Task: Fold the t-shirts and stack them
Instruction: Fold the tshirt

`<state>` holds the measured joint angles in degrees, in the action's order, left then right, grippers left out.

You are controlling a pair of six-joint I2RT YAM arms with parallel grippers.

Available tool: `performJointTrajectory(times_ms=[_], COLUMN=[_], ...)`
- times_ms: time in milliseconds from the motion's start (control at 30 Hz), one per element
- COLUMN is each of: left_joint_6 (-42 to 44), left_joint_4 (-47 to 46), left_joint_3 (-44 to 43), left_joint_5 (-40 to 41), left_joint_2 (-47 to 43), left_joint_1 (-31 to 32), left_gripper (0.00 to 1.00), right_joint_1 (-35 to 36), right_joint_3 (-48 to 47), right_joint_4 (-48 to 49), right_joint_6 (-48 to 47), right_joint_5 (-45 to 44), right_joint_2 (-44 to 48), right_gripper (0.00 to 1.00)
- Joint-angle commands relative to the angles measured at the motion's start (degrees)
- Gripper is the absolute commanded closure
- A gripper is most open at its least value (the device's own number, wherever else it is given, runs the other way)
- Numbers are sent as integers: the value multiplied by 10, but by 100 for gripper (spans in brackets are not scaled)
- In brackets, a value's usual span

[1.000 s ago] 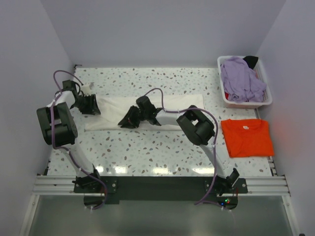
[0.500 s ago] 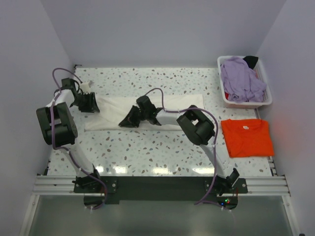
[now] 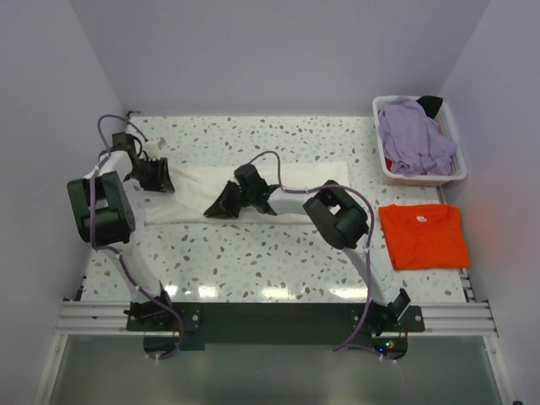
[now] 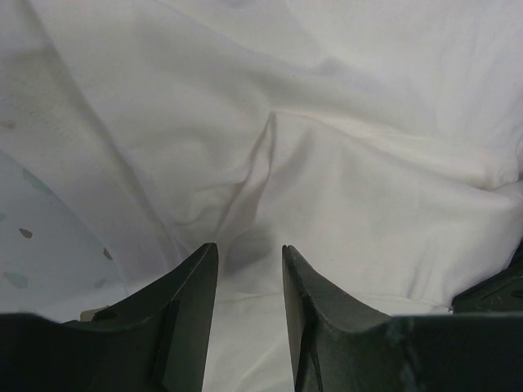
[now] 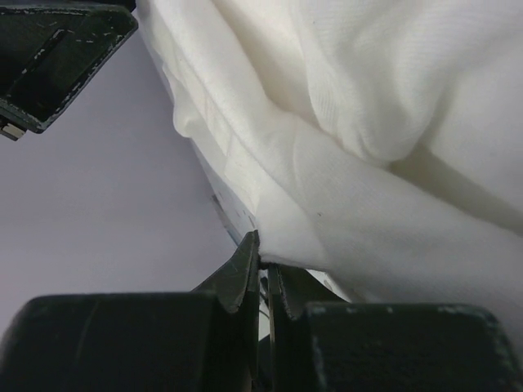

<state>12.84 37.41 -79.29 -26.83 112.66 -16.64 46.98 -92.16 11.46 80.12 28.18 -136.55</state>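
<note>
A cream-white t-shirt (image 3: pixel 295 181) lies folded into a long strip across the middle of the table. My left gripper (image 3: pixel 156 177) is at its left end. In the left wrist view the left gripper (image 4: pixel 249 255) is open, and creased white cloth (image 4: pixel 368 122) lies under and between the fingers. My right gripper (image 3: pixel 221 205) sits at the strip's front edge. In the right wrist view the right gripper (image 5: pixel 263 263) is shut on the hem of the white shirt (image 5: pixel 392 98). An orange-red t-shirt (image 3: pixel 423 236) lies folded flat at the right. A lavender t-shirt (image 3: pixel 413 139) is bunched in the basket.
The white plastic basket (image 3: pixel 422 180) stands at the back right corner, with a dark item and a bit of red also inside. Speckled tabletop (image 3: pixel 253 253) stretches in front of the strip. Walls close in on the left, back and right.
My right gripper has shut on the front edge of the white shirt. The left arm has shifted slightly towards the back, its gripper staying at the strip's left end.
</note>
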Motion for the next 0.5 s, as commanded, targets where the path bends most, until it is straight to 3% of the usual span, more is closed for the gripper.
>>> performJointTrajectory(times_ms=[0, 300, 467], left_joint_6=[11, 13, 15], left_joint_4=[4, 13, 15], left_joint_3=[-23, -16, -16], left_joint_5=[-8, 0, -8], left_joint_2=[13, 17, -6], left_joint_1=[3, 4, 3], left_gripper=[58, 60, 68], right_joint_1=[-5, -5, -5], right_joint_3=[8, 6, 5], right_joint_4=[16, 20, 20], right_joint_6=[-4, -3, -9], right_joint_5=[6, 4, 7], right_joint_2=[0, 1, 1], right_gripper=[100, 100, 100])
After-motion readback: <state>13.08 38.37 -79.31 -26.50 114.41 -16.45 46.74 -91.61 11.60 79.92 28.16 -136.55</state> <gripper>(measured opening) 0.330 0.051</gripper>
